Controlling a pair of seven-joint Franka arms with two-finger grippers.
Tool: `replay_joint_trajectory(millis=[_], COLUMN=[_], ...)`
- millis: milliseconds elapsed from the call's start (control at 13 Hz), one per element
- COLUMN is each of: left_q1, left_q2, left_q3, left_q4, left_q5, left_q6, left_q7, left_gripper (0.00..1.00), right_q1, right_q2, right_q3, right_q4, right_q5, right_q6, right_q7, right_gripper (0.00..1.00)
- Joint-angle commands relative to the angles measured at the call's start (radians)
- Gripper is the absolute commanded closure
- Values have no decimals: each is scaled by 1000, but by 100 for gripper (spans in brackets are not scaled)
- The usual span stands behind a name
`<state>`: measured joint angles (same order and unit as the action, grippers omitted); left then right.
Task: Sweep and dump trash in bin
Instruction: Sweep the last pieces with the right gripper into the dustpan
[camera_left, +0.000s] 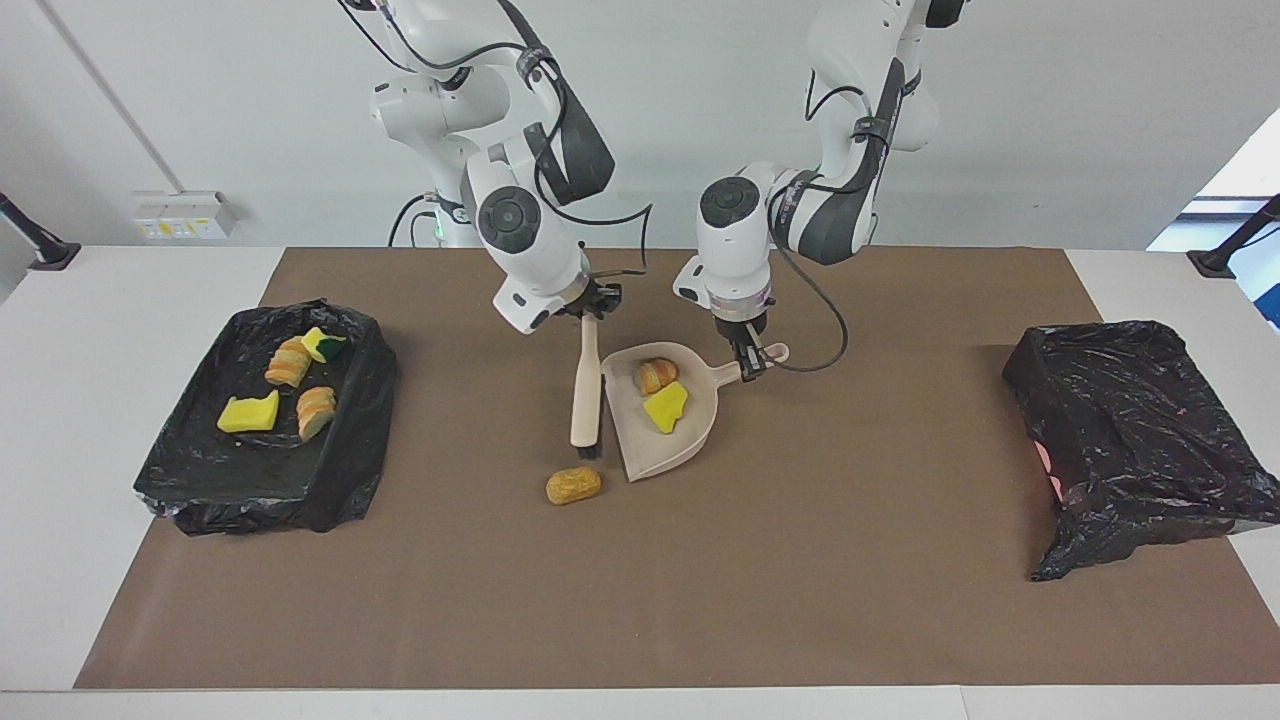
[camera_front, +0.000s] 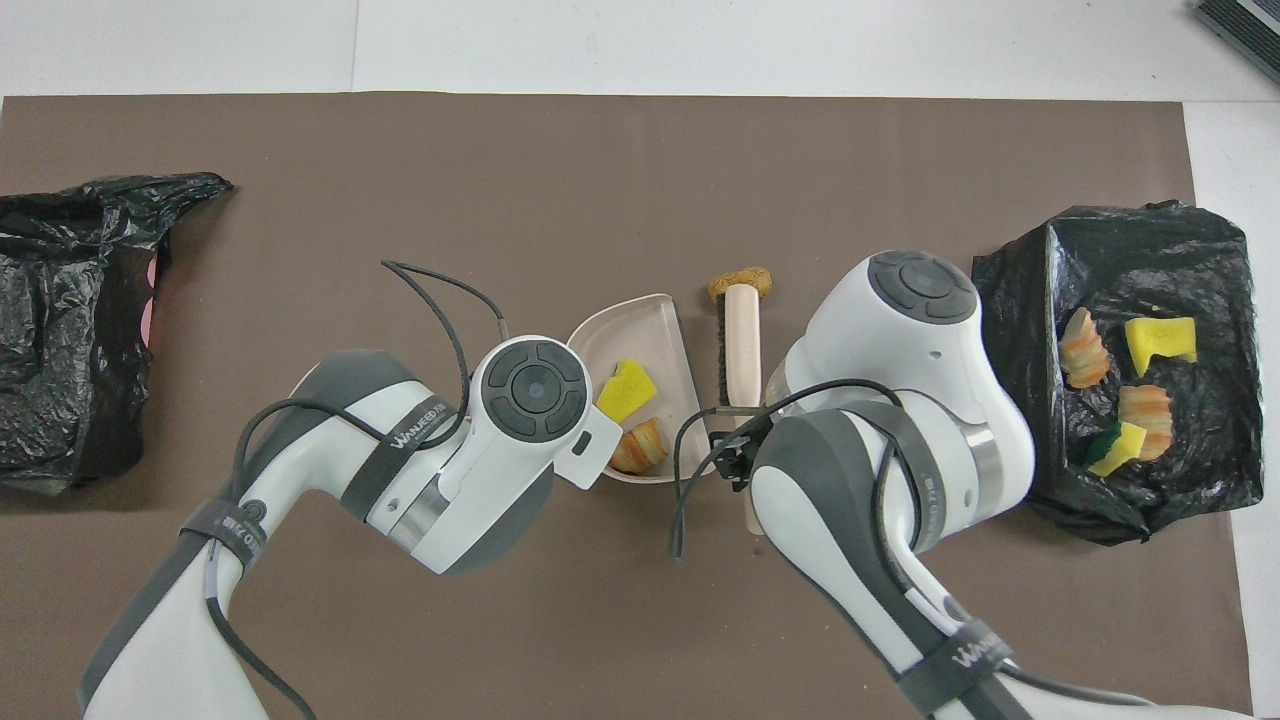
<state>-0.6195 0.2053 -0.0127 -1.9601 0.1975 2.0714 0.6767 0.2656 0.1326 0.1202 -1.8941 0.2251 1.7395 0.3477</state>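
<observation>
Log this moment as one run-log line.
left gripper: holds dustpan | right gripper: holds brush | one scrap unswept

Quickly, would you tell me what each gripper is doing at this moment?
Left gripper: closed on the dustpan handle.
Right gripper: closed on the brush handle.

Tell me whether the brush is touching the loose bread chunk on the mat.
Cannot tell. In the facing view the brush ends just above the bread chunk, but the overhead view shows them overlapping.
</observation>
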Motion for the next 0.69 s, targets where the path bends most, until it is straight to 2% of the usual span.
replay_joint_trajectory(millis=[0, 154, 385, 539, 616], left_q1=[26, 35, 37, 46, 46], left_q2=[-33, -32, -33, -33, -33], left_q3=[4, 4, 4, 4, 4], left_q4=[-43, -42, -48, -49, -49], left_q5=[10, 8, 8, 6, 8], left_q6=[29, 29, 30, 39, 47], left_q7=[4, 0, -2, -43, -67], left_gripper=[100, 100, 100, 100, 100], right_q1=[-43, -72, -59, -45, -17], right_q2=[8, 47, 175, 263, 281], right_q3=[6, 6, 7, 12, 12], right_q4=[52, 96, 208, 288, 288], right_q5=[-171, -312, -507, -594, -605], right_q6=[-38, -41, -43, -44, -43], right_q7=[-85, -217, -335, -377, -375], right_gripper=[100, 100, 100, 100, 100])
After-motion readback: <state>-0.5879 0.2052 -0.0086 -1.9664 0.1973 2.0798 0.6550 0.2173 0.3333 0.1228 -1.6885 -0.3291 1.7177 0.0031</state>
